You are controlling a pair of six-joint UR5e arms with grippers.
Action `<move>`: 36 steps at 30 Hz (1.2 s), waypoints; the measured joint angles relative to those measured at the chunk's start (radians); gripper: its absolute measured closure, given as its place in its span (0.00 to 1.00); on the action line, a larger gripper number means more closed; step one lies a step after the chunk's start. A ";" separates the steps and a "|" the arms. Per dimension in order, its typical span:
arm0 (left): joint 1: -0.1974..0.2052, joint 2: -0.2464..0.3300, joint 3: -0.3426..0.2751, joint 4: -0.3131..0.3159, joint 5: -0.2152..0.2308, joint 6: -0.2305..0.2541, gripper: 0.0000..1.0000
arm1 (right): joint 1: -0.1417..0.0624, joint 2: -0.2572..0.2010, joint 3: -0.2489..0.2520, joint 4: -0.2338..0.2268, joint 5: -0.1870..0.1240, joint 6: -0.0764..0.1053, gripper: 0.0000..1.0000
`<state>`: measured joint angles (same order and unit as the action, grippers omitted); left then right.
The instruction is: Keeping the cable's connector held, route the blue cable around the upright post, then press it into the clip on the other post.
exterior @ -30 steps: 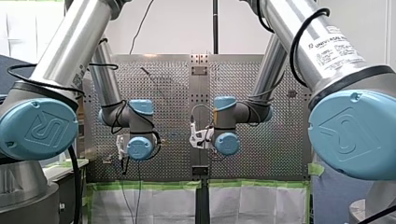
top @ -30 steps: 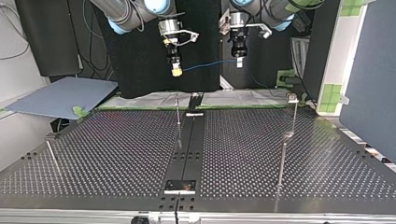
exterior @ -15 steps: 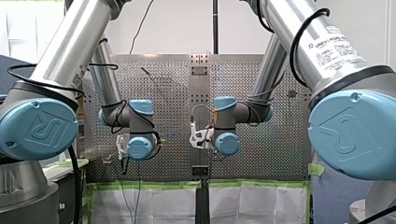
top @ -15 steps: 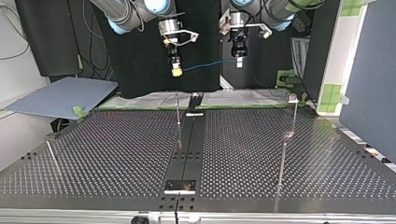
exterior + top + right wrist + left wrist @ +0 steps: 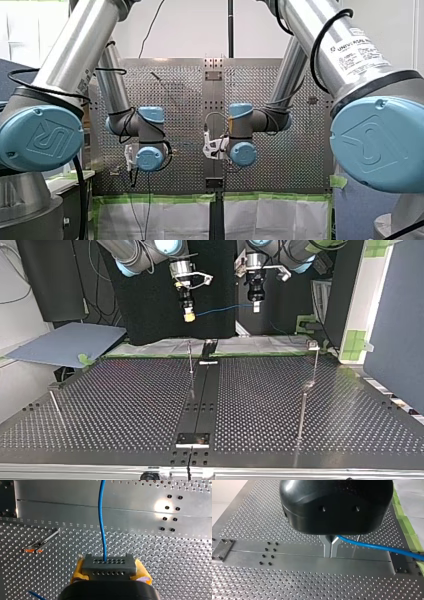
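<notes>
Nothing moved: L gripper [image 5: 331, 552] pinches blue cable [image 5: 374, 547], R gripper [image 5: 189, 315] grips connector [image 5: 109, 565].

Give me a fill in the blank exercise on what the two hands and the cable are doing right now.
The cable running from my right hand to my left hand is coloured ____.
My right hand's pads are ____ and clamp the grey connector.
My left hand pinches the cable between ____ fingers.
Both hands hang ____ the perforated table.
Missing words: blue, yellow, metal, above.
</notes>
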<state>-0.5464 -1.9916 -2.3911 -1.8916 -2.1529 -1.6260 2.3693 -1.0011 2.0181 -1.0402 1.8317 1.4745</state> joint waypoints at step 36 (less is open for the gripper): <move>0.004 -0.040 -0.001 -0.051 0.000 0.009 1.00 | 0.000 0.000 0.000 0.001 -0.002 0.000 1.00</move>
<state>-0.5419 -2.0316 -2.3925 -1.9421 -2.1529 -1.6170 2.3692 -1.0011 2.0181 -1.0387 1.8302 1.4744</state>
